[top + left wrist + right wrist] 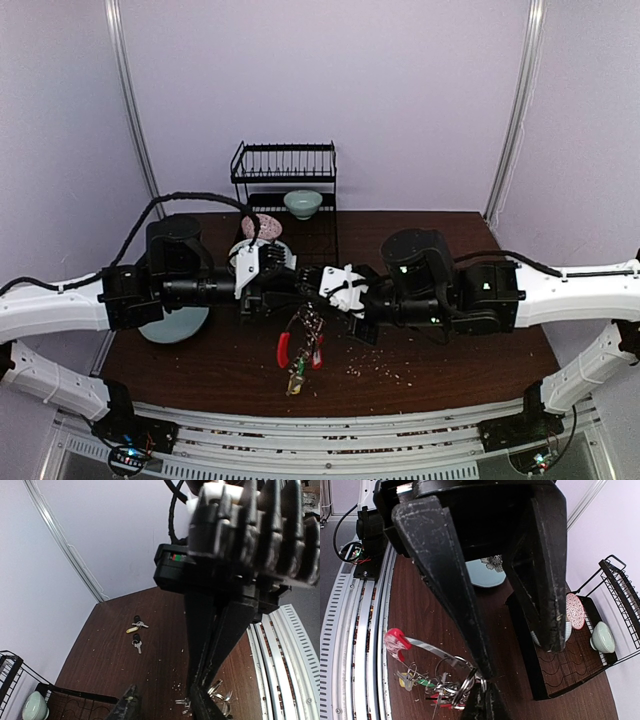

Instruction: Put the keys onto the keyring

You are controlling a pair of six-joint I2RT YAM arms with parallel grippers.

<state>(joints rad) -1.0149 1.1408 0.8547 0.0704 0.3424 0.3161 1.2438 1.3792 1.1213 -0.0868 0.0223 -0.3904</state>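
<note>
Both arms meet mid-table, and the one thin metal keyring with its red strap clip (462,679) hangs at a fingertip of the right gripper (519,664), whose fingers are closed. The left gripper (285,285): can't tell its grip. The small loose silvery keys (136,630), two little clusters, lie flat and well apart from the ring, probably nearer the right arm.

The keyring (466,681) hangs by its thin metal ring, which looks pinched at the tip of my right end effector (481,699). A grey band runs from the ring out to a red clip (396,643). A bunch (437,690) with red, green and yellow tags dangles beneath. The keys (136,632) lie loose on the desk (110,670) in two small clusters just beside each other, with silvery blades, dark heads and one yellowish head.
</note>
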